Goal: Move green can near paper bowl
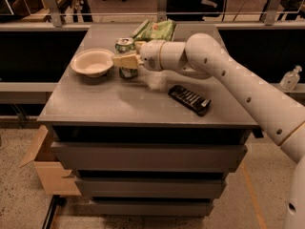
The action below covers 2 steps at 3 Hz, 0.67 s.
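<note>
Green and white with a silver top, the can (125, 46) stands upright on the grey table (95, 104), towards its back edge. It sits just right of the bowl (92, 62), close to the rim, though whether the two touch cannot be told. The bowl is round, shallow and off-white, with a wide flared rim, and is wider than the can.

The open gripper (120, 59) reaches the can from the right. One tan finger (127, 60) lies across the front of the can's lower half, and the other is hidden behind it. The white arm (214, 66) runs off to the right edge of the view.

One can, one bowl, one gripper. Besides these, the table carries one crinkled green bag (155, 30) behind the can and one flat black packet (189, 99) lying well to its right, nearer the front. Off the table there is one clear bottle (290, 78) on a ledge at the far right, and one cardboard box (45, 168) on the floor at the lower left.
</note>
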Available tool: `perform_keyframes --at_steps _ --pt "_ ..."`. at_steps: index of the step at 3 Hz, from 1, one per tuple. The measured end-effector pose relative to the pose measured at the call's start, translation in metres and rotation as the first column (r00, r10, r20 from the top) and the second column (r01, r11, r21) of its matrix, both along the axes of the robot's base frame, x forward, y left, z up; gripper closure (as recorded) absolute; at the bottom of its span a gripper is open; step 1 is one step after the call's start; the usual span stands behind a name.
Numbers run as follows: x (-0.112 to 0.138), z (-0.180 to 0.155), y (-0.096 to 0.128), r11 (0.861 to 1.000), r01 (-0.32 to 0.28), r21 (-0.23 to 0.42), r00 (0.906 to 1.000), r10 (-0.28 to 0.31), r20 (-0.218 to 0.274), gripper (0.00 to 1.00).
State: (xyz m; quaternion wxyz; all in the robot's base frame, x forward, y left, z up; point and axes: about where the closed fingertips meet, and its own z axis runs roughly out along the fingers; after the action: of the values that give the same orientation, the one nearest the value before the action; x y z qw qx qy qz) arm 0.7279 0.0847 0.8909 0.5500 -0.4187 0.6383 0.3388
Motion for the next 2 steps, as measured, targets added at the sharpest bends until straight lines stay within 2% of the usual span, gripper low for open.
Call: perform_keyframes --at_steps 1,2 --pt "-0.0008 -0.0002 0.0025 1.000 -0.003 0.000 1.0000 0.003 -0.001 0.12" --pt "-0.0027 0.0040 -0.0072 1.000 0.015 -0.006 0.9998 -0.015 0.010 0.00"
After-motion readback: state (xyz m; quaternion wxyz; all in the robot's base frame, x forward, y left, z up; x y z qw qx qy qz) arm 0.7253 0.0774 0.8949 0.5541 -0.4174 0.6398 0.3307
